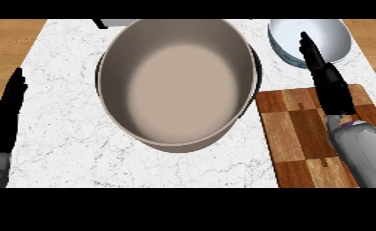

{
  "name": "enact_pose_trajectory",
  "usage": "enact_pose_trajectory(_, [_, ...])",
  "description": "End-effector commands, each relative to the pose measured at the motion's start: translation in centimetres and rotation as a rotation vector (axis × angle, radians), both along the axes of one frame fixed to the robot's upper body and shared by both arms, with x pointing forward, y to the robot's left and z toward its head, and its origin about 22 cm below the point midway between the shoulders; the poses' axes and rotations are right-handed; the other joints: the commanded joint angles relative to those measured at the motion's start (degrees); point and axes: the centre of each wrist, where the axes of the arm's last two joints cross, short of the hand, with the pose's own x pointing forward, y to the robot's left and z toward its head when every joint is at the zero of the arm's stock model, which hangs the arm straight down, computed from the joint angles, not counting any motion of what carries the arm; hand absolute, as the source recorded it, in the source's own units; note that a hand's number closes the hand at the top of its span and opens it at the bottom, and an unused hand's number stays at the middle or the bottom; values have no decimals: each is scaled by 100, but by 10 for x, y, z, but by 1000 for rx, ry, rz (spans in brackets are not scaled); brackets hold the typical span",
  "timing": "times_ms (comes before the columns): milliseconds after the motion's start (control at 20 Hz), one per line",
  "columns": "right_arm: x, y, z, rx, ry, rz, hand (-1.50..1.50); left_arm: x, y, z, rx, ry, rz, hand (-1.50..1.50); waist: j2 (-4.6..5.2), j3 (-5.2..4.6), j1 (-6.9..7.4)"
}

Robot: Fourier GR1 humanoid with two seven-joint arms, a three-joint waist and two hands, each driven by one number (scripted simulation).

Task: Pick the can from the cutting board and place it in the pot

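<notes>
Oddly, the can barely shows: a purple sliver of it is visible on the checkered cutting board, behind the right wrist, and nothing lies inside the wide pot just beside it. The right hand stretches past the board's far edge toward the bowl, fingers straight, holding nothing. The left hand rests at the desk's left edge, fingers up and relaxed. The pick seems not yet made; the next move calls for reaching the can, mostly hidden behind the right forearm.

beige oval pot sat mid white marble counter, checkered wooden cutting board at 4 o'clock, blue and white round bowl at 2
</notes>
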Motion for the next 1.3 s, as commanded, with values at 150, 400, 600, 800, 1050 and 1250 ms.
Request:
enact_pose_trajectory(150, [-26, 56, -22, 185, 218, 728, -150, 16, -61, -1, -224, -21, -167, 0, 103, -77, 211])
enact_pose_trajectory(400, [-23, 7, 30, 15, -85, 969, -150, 14, -103, -12, -461, 45, -246, 0, 18, -65, -118])
enact_pose_trajectory(600, [-23, -36, 51, 133, -252, 1123, -150, 7, -112, -13, -491, 53, -265, 0, 31, -39, -42])
enact_pose_trajectory(800, [-25, -95, 104, -9, -270, 1175, -150, 13, -110, 3, -495, 45, -270, 0, 20, -44, -25])
enact_pose_trajectory(1050, [-31, -130, 148, -271, -292, 1130, -150, 13, -130, 4, -509, 58, -305, 0, 69, -57, 110])
enact_pose_trajectory(1250, [-40, -144, 174, -459, -265, 1137, -150, 12, -134, 4, -509, 60, -301, 0, 89, -64, 178])
